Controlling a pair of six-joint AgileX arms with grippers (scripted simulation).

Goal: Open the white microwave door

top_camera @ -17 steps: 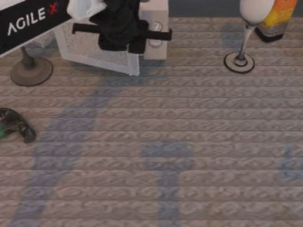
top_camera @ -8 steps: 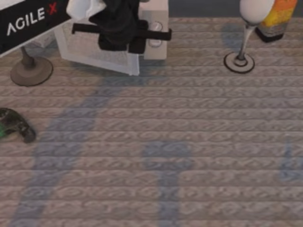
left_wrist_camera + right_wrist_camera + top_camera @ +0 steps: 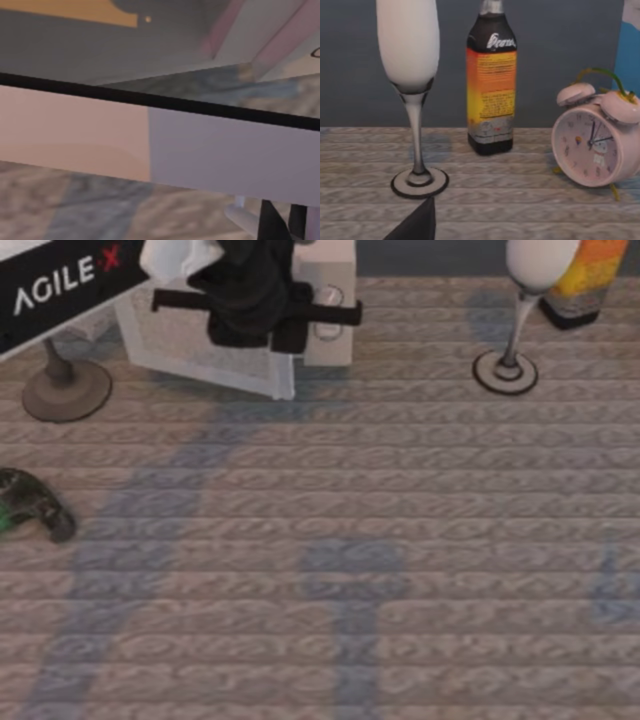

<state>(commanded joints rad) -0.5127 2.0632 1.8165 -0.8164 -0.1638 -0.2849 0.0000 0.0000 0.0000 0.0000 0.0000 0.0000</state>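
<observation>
At top left of the surface, door [image 3: 205,355] open as wide as before; left end effector [image 3: 255,300] grip impossible to tell.

I see a tall white glass [image 3: 410,75] at the far right of the counter [image 3: 400,540], a dark bottle [image 3: 491,85] just beside it, then a pink alarm clock [image 3: 592,142].
</observation>
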